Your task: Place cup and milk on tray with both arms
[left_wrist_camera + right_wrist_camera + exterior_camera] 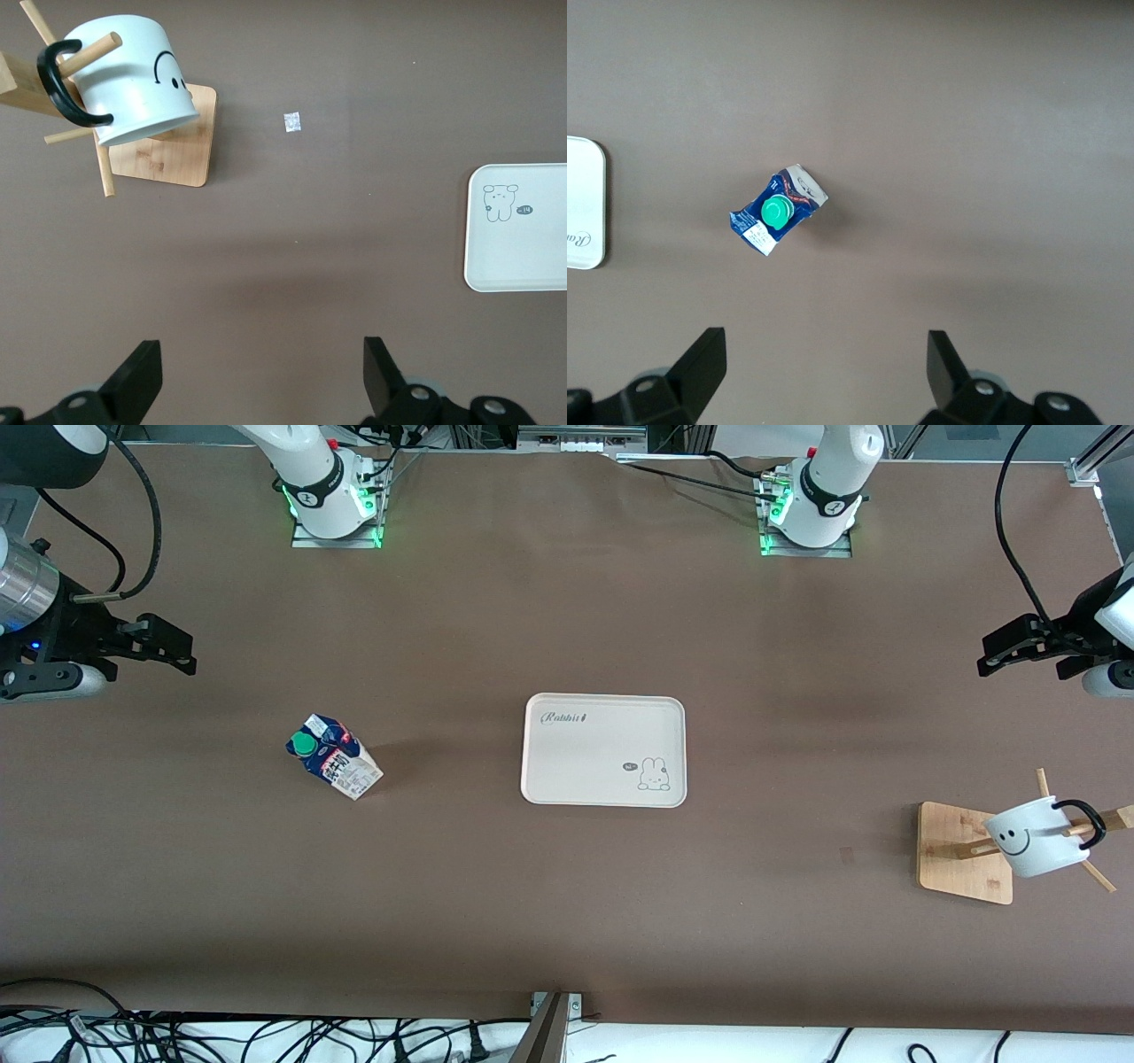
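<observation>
Brown counter [567,886], both arms drawn back toward their own ends and waiting. Tray [605,750] lies flat near the middle of the counter, cream-white, rounded corners, "Rabbit" lettering at one corner and a small rabbit drawing at the corner diagonal to it; nothing on it. Milk [334,756] stands on the counter well apart from the tray, toward the right arm's end, green cap on top, blue and white sides. In the right wrist view the milk [779,220] sits alone on bare counter with an edge of the tray [585,204] just showing at the frame's border. Cup [1036,837] is well apart from the tray toward the left arm's end, hung tilted on a peg of a wooden rack [964,852], black handle looped over the peg, smiley face showing on its side; somewhat nearer the front camera than the tray. Rack has a square wooden base and several pegs sticking out. Left wrist view shows the same cup [128,80] on the rack [173,150], and a small pale scrap [291,121] on the counter between rack and tray. Left pincer [261,381] hangs above bare counter, fingers spread wide, holding nothing. Right pincer [824,376] likewise above bare counter, spread wide, empty.
</observation>
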`<state>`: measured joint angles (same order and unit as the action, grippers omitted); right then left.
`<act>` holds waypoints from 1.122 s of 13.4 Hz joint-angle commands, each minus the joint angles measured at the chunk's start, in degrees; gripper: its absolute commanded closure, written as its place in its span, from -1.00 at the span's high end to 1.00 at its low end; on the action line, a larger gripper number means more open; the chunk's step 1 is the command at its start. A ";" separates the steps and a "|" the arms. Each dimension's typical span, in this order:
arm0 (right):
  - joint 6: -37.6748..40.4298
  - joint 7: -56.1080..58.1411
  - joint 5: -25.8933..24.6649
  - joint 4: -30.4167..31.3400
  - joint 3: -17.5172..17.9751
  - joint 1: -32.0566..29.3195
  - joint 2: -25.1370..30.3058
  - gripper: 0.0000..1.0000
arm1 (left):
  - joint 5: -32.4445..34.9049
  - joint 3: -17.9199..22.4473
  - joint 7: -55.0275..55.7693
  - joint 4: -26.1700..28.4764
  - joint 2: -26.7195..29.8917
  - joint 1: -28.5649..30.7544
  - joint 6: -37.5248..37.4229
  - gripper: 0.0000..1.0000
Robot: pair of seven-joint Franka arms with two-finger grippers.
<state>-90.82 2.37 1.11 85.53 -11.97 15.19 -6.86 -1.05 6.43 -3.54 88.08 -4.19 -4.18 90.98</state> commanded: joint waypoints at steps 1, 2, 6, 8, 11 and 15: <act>-0.06 -0.09 -1.37 -0.10 0.10 0.19 0.18 1.00 | -0.80 -0.10 0.55 -0.80 0.50 -0.04 -1.25 1.00; 0.03 -0.35 -2.51 -0.10 0.28 0.36 0.18 1.00 | -0.80 -0.10 0.55 -0.80 0.50 -0.04 -1.25 1.00; -0.23 -0.09 -1.65 -0.19 0.02 0.37 -0.17 1.00 | -0.36 -0.10 0.55 -1.24 0.41 -0.04 -1.25 1.00; -0.93 -0.08 0.38 -0.19 -0.16 0.28 -1.22 1.00 | -0.45 -0.01 0.63 -1.24 0.32 0.05 -1.25 1.00; -2.43 -0.17 -0.32 -0.10 0.02 0.63 -5.08 1.00 | -1.15 0.07 0.64 -1.24 0.23 0.14 -1.25 1.00; -3.92 -2.00 1.08 -0.10 0.37 2.46 -10.71 1.00 | -0.98 -0.01 0.63 -1.24 -0.12 0.05 -1.16 1.00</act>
<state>-94.36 2.27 0.79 86.26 -11.75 15.98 -16.75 -1.12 6.47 -3.33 87.60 -4.22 -4.18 90.85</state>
